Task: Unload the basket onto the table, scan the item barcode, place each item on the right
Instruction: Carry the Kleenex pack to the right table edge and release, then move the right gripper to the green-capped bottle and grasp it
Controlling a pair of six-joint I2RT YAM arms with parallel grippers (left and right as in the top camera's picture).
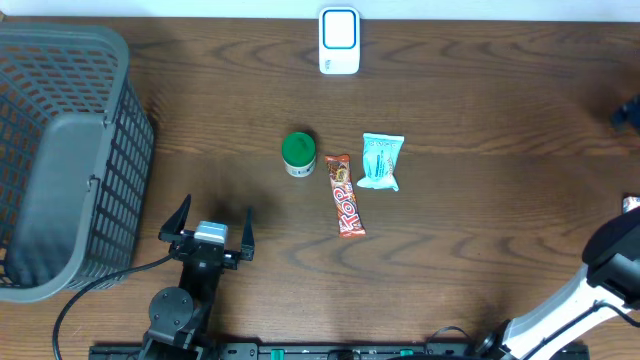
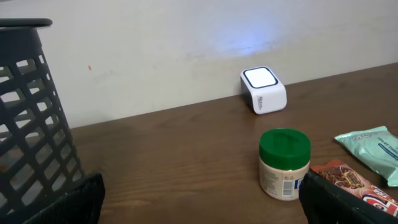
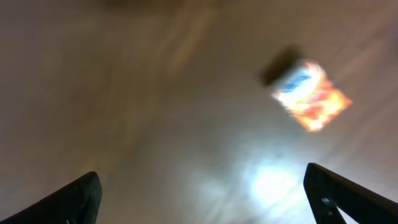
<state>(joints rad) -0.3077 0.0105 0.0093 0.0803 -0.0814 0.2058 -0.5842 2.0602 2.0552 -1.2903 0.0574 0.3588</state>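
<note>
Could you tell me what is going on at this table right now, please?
Nothing is being held. The left fingers stand open beside the grey basket, and the right fingers, also open, look down on a blurred orange packet. The green-lidded jar, red snack bar and teal pouch lie untouched mid-table, below the white scanner.

The desk (image 1: 480, 200) is dark wood with visible grain and a soft sheen. The basket (image 1: 60, 150) is matt grey plastic lattice. The scanner (image 1: 339, 41) is smooth, glossy white plastic. The jar (image 1: 298, 153) has a green plastic lid and a paper-looking label. The candy bar (image 1: 345, 195) and teal packet (image 1: 381, 161) wear shiny, crinkled film
</note>
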